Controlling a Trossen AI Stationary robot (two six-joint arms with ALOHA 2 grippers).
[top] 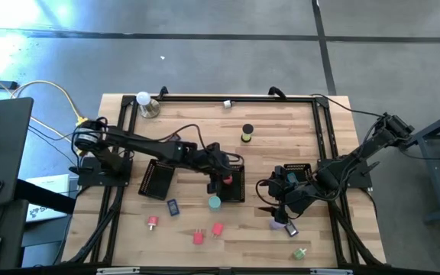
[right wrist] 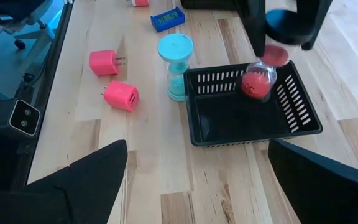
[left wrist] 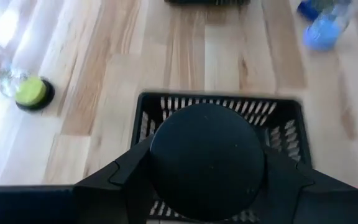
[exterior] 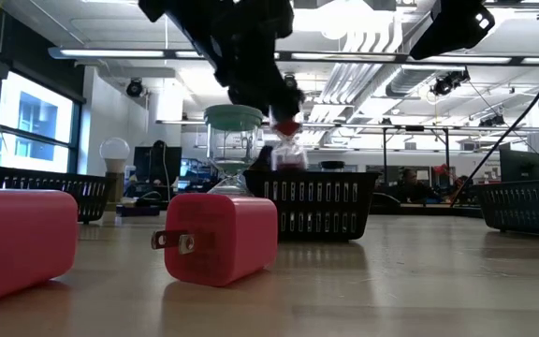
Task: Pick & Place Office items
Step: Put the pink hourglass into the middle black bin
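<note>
**Q:** Office items on the table: where are they, and which one is in play?

**A:** One red hourglass [right wrist: 258, 79] hangs over the middle black mesh tray [right wrist: 253, 138], held from above by the left gripper [right wrist: 284, 31]. In the right wrist view its fingers are closed on the hourglass's upper end, and the glass bulbs dangle above the tray's empty floor. Most of the rest lie loose on the wood. A teal hourglass [right wrist: 176, 65] stands just beside the tray's outer wall. Two pink plug adapters [right wrist: 122, 95] sit near it, with a blue rectangle [right wrist: 168, 18] farther off. A yellow-green capped hourglass [top: 247, 134] stands alone toward the far edge.

**Q:** So which step is this?

**A:** I judge it the placing step: the piece is lifted and over the tray, not yet set down.

**Q:** What does the next move need?

**A:** Probably a short descent, so the hourglass lands inside the walls rather than on the rim, then a release. It is tall and narrow, so it may topple on the tray floor.

**Q:** And the other arm?

**A:** The right gripper [top: 275, 208] waits near the right side of the table, close to a purple piece [top: 279, 224]. Its fingers are spread apart and hold nothing. A second tray [top: 156, 180] lies under the left arm.
</note>
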